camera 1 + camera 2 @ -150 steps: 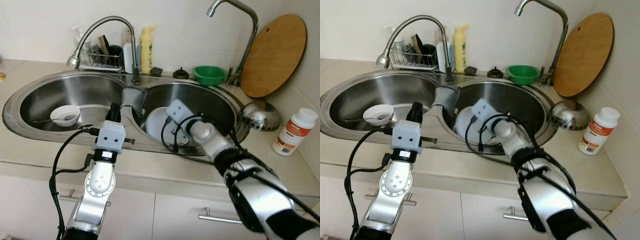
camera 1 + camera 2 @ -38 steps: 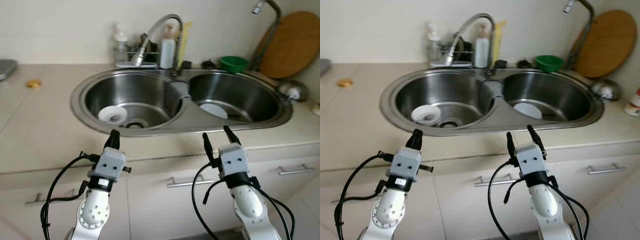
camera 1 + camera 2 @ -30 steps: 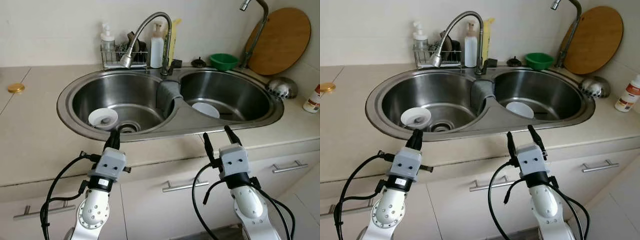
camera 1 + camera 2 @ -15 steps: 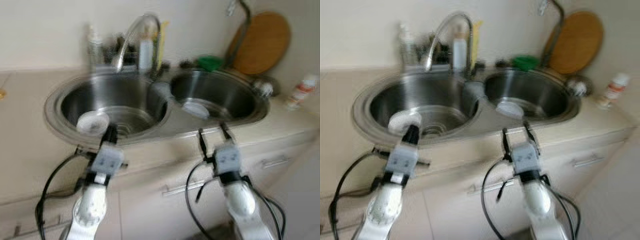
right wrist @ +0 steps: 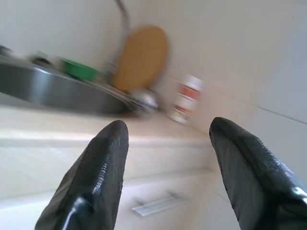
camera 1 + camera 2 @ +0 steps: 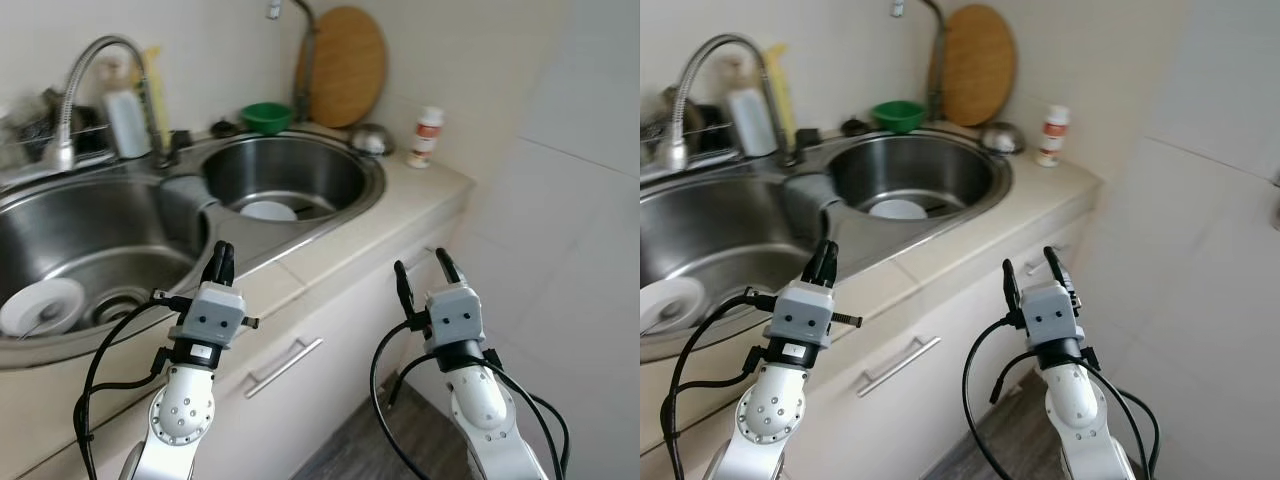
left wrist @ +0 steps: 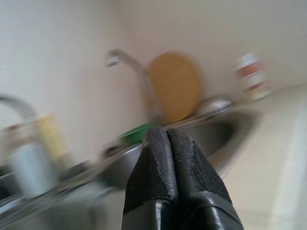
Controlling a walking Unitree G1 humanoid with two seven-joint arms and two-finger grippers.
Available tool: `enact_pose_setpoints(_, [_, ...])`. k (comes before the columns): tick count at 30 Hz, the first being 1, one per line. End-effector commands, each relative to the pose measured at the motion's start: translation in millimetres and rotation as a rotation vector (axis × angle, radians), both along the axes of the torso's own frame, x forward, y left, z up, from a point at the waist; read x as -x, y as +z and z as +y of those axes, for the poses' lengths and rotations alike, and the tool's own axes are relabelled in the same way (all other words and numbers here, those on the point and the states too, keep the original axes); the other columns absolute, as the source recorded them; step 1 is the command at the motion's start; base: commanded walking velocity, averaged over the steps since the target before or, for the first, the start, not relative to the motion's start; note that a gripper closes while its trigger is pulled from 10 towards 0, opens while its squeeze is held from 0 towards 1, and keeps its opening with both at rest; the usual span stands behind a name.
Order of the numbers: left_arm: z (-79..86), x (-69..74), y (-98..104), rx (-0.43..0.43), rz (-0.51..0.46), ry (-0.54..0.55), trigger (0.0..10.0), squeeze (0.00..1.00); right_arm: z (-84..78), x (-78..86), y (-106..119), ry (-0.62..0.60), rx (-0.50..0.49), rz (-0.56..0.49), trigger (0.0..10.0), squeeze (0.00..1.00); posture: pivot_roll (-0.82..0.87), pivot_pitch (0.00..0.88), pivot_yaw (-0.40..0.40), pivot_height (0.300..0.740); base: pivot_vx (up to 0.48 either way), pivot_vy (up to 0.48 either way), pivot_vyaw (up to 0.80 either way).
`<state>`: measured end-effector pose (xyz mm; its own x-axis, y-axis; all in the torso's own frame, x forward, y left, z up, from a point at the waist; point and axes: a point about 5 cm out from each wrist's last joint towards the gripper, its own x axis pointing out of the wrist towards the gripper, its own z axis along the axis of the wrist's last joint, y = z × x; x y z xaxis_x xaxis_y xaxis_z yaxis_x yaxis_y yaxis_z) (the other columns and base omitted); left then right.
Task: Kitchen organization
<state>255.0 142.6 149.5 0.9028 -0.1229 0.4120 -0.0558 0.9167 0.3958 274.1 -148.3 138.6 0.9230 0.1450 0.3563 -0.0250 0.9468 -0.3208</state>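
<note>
A double steel sink (image 6: 370,190) runs along the beige counter. A white plate (image 6: 268,211) lies in its right basin and a white bowl (image 6: 40,305) with a spoon in its left basin. My left gripper (image 6: 219,262) is held up in front of the counter edge, fingers (image 7: 168,163) pressed shut on nothing. My right gripper (image 6: 420,272) hangs out past the counter's corner, over the floor, open with nothing between its fingers (image 5: 103,163).
A round wooden board (image 6: 342,66) leans on the wall behind a green bowl (image 6: 265,116), a steel ladle (image 6: 371,140) and a white bottle (image 6: 426,137). A gooseneck tap (image 6: 85,75), bottles and a rack stand at the back. Cabinet drawer handles (image 6: 283,366) face out below the counter.
The whole view has swung to the right: the sink slid left and the tiled wall and floor came in. Both grippers are held up before me.
</note>
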Motion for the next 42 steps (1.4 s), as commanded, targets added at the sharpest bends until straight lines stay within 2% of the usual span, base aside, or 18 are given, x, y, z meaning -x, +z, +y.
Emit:
enact_pose_setpoints(1, [-1.7, -0.2, 0, -0.015, -0.003, -0.009, 10.0, 0.00, -2.1, -1.4, 1, -0.017, 0.010, -0.010, 10.0, 0.00, -0.05, 0.000, -0.028, 0.740, 0.000, 0.000, -0.80])
enact_pose_setpoints(15, [-2.3, -1.7, -4, -0.045, 0.019, -0.019, 10.0, 0.00, -4.0, -4.8, -1, -0.058, 0.010, 0.004, 10.0, 0.00, -0.05, 0.000, -0.021, 0.740, 0.000, 0.000, -0.80])
enact_pose_setpoints(21, [-5.2, -2.0, -9, -0.082, 0.046, -0.032, 10.0, 0.00, -6.8, -5.9, -4, -0.086, 0.008, 0.018, 10.0, 0.00, -0.05, 0.000, -0.017, 0.740, 0.000, 0.000, -0.80])
enact_pose_setpoints(28, [-7.4, -1.6, -15, -0.106, 0.075, -0.041, 10.0, 0.00, -10.3, -7.4, -10, -0.108, -0.015, 0.066, 10.0, 0.00, -0.05, 0.000, -0.015, 0.740, 0.000, 0.000, -0.80])
enact_pose_setpoints(33, [-5.8, -0.8, -26, -0.134, 0.122, -0.034, 10.0, 0.00, -10.0, -7.5, -11, -0.107, -0.015, 0.071, 10.0, 0.00, -0.06, 0.000, -0.015, 0.740, 0.000, 0.000, -0.80])
enact_pose_setpoints(39, [-5.4, -0.6, -47, -0.165, 0.235, -0.034, 10.0, 0.00, -9.3, -8.5, -13, -0.101, -0.024, 0.095, 10.0, 0.00, -0.06, 0.000, -0.016, 0.740, 0.000, 0.000, -0.80])
enact_pose_setpoints(42, [-5.1, -0.5, -50, -0.138, 0.254, -0.034, 10.0, 0.00, -9.4, -9.2, -16, -0.101, -0.035, 0.114, 10.0, 0.00, -0.06, 0.000, -0.016, 0.740, 0.000, 0.000, -0.80])
